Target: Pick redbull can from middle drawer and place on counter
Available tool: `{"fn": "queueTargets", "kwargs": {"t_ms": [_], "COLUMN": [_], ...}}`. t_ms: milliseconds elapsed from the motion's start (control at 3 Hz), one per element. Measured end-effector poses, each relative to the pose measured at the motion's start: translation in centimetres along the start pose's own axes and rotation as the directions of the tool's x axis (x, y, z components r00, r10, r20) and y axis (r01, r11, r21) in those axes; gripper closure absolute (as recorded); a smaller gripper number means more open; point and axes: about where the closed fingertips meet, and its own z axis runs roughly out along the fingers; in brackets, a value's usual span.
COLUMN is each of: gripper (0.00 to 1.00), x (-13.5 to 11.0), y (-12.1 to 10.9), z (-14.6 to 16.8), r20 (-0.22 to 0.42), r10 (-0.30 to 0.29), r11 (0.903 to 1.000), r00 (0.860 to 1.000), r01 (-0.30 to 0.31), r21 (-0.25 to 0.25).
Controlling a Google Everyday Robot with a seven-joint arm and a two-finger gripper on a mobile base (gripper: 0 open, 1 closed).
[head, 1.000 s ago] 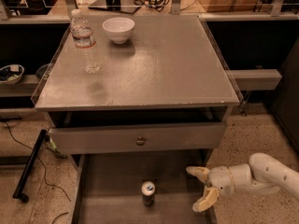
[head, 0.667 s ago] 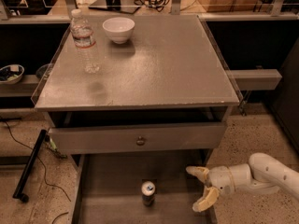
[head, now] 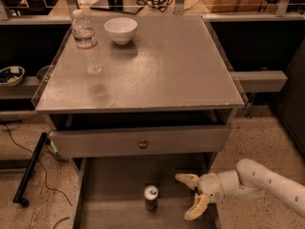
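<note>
The redbull can (head: 151,197) stands upright on the floor of the pulled-out middle drawer (head: 114,185), near its middle. My gripper (head: 191,197) is open, low at the drawer's right side, its two cream fingers spread and pointing left toward the can. It is a short gap to the right of the can and does not touch it. My white arm reaches in from the lower right. The grey counter (head: 167,66) lies above.
A clear water bottle (head: 86,43) and a white bowl (head: 121,30) stand at the counter's back left. The upper drawer with a round knob (head: 143,143) sits slightly open above the middle drawer. A black bar (head: 29,168) and cables lie on the floor at left.
</note>
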Motion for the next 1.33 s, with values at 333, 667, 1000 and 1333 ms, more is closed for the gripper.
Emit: {"fn": "queueTargets", "kwargs": {"t_ms": [333,667,1000,1333], "gripper": [0.00,0.00,0.00,0.00], "x": [0.1,-1.2,-0.8,0.4], "y": [0.1,1.3,1.1,-0.4], "z": [0.2,2.1,2.2,3.5], "r20": [0.006,-0.026,-0.022,0.016], "r10": [-0.006,-0.113,-0.104,-0.078], "r11": [1.0000,0.9934,0.9944,0.9969], "r00": [1.000,0.993,0.994,0.997], "r01": [0.006,0.113,0.104,0.078], "r21": [0.004,0.020,0.018,-0.003]}}
